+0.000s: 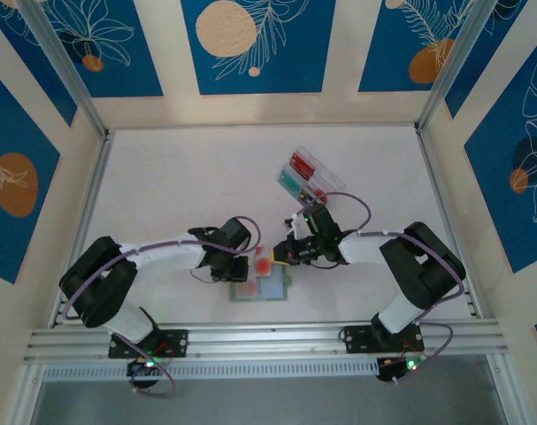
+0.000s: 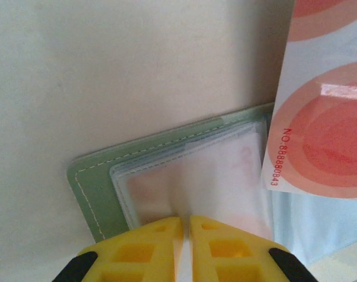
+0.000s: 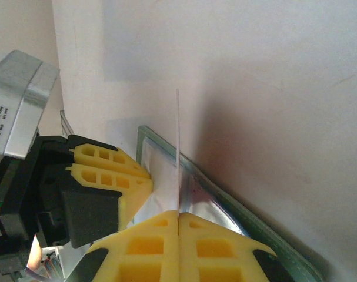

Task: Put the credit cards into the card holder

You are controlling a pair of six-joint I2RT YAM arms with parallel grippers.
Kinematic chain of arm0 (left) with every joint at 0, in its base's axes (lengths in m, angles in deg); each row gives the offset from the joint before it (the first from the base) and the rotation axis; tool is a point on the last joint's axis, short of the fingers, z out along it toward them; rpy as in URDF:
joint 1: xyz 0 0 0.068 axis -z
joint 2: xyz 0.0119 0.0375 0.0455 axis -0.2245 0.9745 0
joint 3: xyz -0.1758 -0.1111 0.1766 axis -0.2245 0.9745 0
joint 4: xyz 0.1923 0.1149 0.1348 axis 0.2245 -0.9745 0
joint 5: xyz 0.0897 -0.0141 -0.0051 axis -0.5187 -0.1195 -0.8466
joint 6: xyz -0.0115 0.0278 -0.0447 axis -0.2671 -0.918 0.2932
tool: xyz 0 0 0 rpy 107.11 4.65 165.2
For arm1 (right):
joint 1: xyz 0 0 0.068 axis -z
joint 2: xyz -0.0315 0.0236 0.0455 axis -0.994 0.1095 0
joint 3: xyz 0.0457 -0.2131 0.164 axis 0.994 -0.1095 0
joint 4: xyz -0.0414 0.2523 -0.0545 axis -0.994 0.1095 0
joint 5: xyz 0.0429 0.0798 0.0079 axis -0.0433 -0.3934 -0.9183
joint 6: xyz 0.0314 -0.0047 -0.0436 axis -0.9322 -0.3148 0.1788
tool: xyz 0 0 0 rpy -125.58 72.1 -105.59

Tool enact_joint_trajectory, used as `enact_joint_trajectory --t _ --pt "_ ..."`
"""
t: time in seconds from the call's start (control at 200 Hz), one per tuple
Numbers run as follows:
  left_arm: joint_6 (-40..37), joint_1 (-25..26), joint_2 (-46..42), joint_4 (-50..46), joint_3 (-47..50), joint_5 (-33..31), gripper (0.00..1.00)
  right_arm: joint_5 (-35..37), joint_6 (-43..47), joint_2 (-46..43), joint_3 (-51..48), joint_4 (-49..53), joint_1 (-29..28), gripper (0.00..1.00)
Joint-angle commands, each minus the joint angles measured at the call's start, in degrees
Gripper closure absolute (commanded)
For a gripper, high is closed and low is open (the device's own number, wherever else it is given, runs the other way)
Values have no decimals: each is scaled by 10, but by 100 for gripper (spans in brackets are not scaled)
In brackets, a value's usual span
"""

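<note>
The card holder (image 1: 270, 290) lies open on the table near the front edge, sage green with clear pockets (image 2: 102, 182). My left gripper (image 2: 186, 220) is slightly open at the edge of one clear pocket sleeve, which it does not yet hold. My right gripper (image 3: 178, 214) is shut on a white credit card with coral-red circles (image 2: 319, 117), seen edge-on (image 3: 177, 147) in the right wrist view. That card stands upright just above the holder's pocket, beside the left gripper's fingers (image 3: 107, 164). From above, the card (image 1: 263, 260) hangs between the left gripper (image 1: 241, 270) and the right gripper (image 1: 284, 257).
A clear plastic compartment box (image 1: 310, 175) with a red and a teal card stands behind the right arm, mid-table. An aluminium rail (image 1: 268, 336) runs along the front edge. Metal frame posts border the table left and right.
</note>
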Motion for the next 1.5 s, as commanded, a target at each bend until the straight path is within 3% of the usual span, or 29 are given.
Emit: enact_joint_trajectory --t 0.0,0.82,1.495 --pt "3 1 24 -35 30 -12 87 -14 6 7 11 3 -5 100" --pt "3 1 24 -31 31 -11 87 -11 -36 -14 -57 -11 -46 100" --pt "6 1 19 -24 38 -8 87 -19 -16 -18 -43 58 -73 100"
